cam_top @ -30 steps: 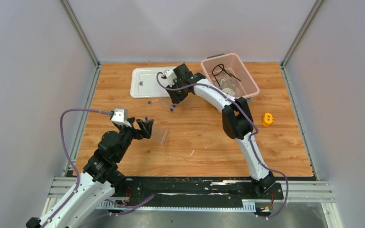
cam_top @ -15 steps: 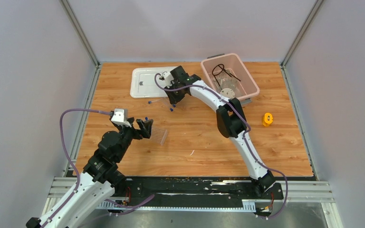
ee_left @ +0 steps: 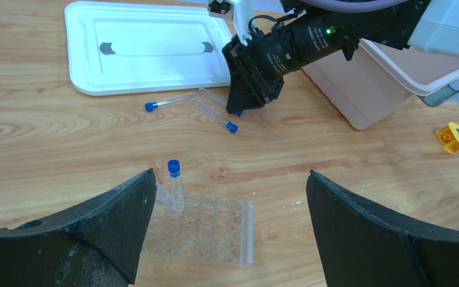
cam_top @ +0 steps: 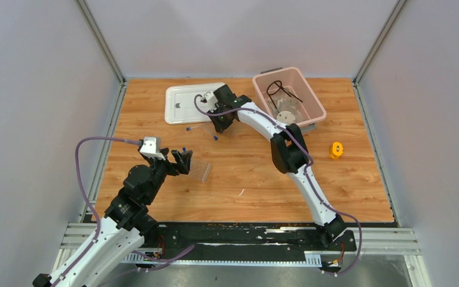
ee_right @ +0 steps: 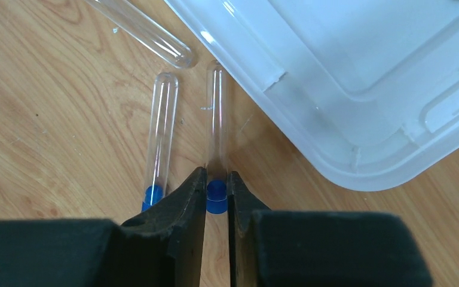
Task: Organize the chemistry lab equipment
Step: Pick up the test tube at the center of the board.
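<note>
The right pincer point(ee_right: 216, 179) is down at the wooden table point(ee_right: 48, 119), its two black fingers closed on the blue cap of a blue-capped tube point(ee_right: 216, 119). The tube is a slim cylinder of clear plastic with a rounded closed end, and it lies flat on the wood grain. Its far end sits just beside the raised, rounded rim of the white lid point(ee_right: 364, 89), which is glossy moulded plastic; whether tube and rim touch cannot be told. On the other side a second tube point(ee_right: 162, 131) lies almost parallel and close by, its cap just beside the left finger. A third tube point(ee_right: 149, 33) lies aslant further out.

The left pincer point(ee_left: 230, 173) is wide open and holds nothing; its matte black fingers are broad and curved. It hovers over the clear tube rack point(ee_left: 206, 230), a flat transparent block with rows of round holes. One upright tube point(ee_left: 175, 185) stands in a hole near the rack's left corner.

A wide stretch of bare wood separates the rack from the loose tubes. The pink bin point(cam_top: 320, 107), smooth and round-cornered, holds the black wire ring tripod point(cam_top: 277, 88) and clear bags with a white disc point(cam_top: 287, 113). A small orange object point(ee_left: 452, 137) sits well apart on the right.
</note>
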Controlling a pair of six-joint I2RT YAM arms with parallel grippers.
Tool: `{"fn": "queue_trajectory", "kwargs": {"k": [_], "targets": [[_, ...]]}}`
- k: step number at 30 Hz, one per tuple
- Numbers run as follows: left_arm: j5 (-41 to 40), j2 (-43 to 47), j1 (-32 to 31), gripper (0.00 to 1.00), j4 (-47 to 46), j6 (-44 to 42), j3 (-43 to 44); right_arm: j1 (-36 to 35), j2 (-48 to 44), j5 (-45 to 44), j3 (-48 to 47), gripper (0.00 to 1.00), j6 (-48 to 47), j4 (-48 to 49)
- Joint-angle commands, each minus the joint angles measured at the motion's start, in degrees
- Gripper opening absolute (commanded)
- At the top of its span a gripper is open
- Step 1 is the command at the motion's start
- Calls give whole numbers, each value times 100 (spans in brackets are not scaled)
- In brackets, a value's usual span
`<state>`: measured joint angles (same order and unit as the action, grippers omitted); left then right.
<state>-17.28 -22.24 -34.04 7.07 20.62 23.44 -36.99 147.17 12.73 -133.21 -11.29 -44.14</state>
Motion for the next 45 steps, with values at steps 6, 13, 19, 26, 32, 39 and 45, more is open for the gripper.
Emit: {"fn": "queue_trajectory", "kwargs": {"k": [6, 13, 19, 26, 32, 39, 45], "targets": [[26, -50, 12, 100, -91, -72, 196, -33, -409, -1142, 727, 15, -732, 63], [190, -143, 16, 100, -101, -28, 211, -28, -930, -1152, 1481, 0, -988, 19], [575, -313, 14, 100, -177, 18, 214, 111, -1636, -495, 2194, 0, -919, -10], [1499, -863, 12, 100, -564, 303, 204, 397, -3100, 659, 3779, 0, -588, 624], [2247, -1036, 12, 100, -1674, 997, -102, 686, -3925, 2157, 4429, 0, 46, 702], [2664, -1422, 12, 100, -3842, 2201, -712, 910, -4940, 3694, 5226, 0, 1018, 1407], [2445, -1857, 12, 100, -5143, 2878, -919, 1027, -5660, 5146, 6155, 0, 2421, 3349]]}}
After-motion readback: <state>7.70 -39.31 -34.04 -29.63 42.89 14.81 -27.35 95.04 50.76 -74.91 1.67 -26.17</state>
